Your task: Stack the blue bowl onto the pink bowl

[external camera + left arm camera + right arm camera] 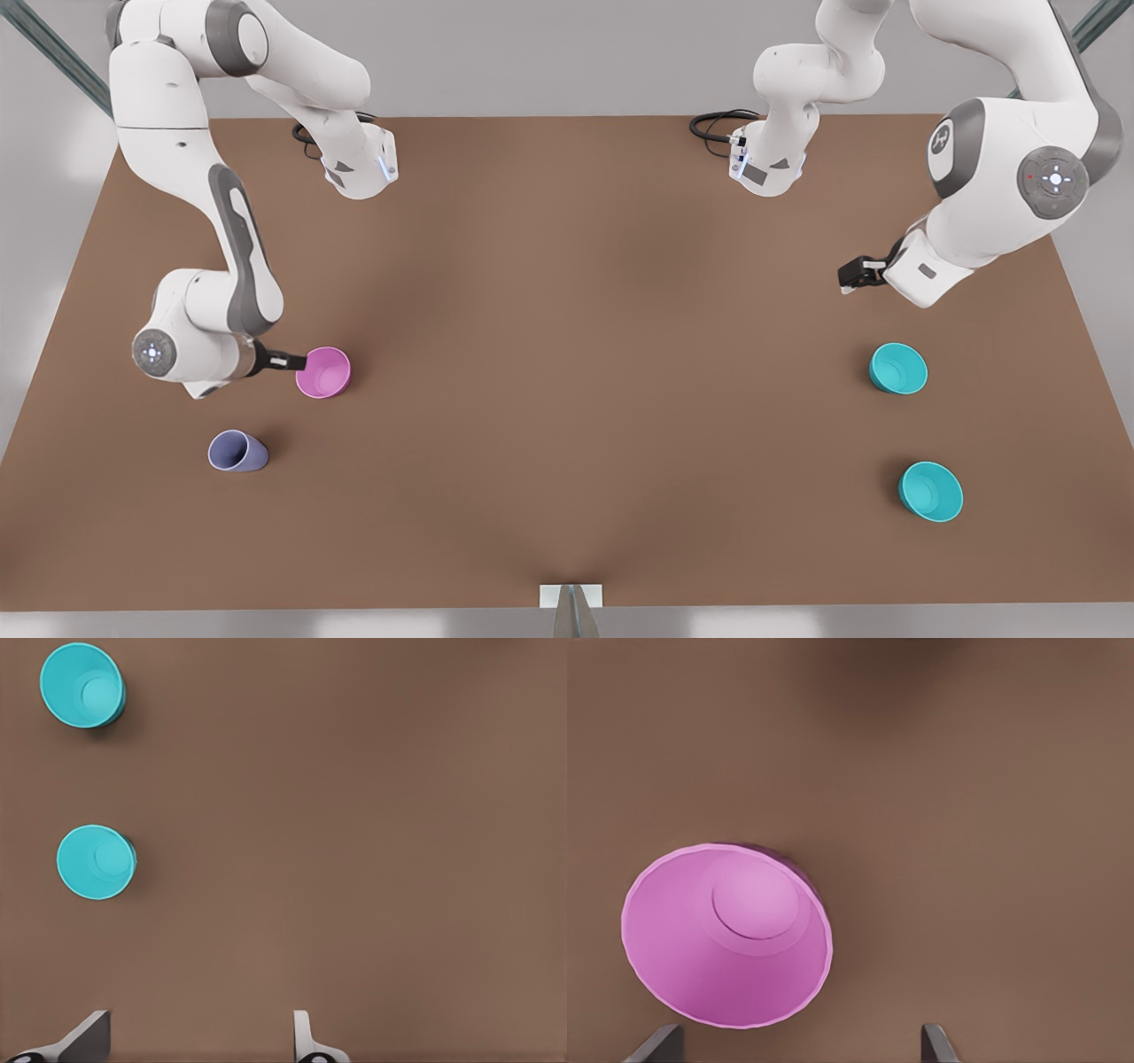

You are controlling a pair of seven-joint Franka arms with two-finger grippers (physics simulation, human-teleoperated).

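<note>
Pink bowl (pixel 323 372) sits just beside right gripper (pixel 292 361), fingers apart; left gripper (pixel 850 276), also spread, hangs near blue bowl (pixel 898 369).

White arms, grey joints, black cables

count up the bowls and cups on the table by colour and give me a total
Teal bowls: 2, the blue bowl and a wider teal bowl
Pink bowls: 1, the pink bowl
Lavender cups: 1, the lavender cup
Total: 4
</note>
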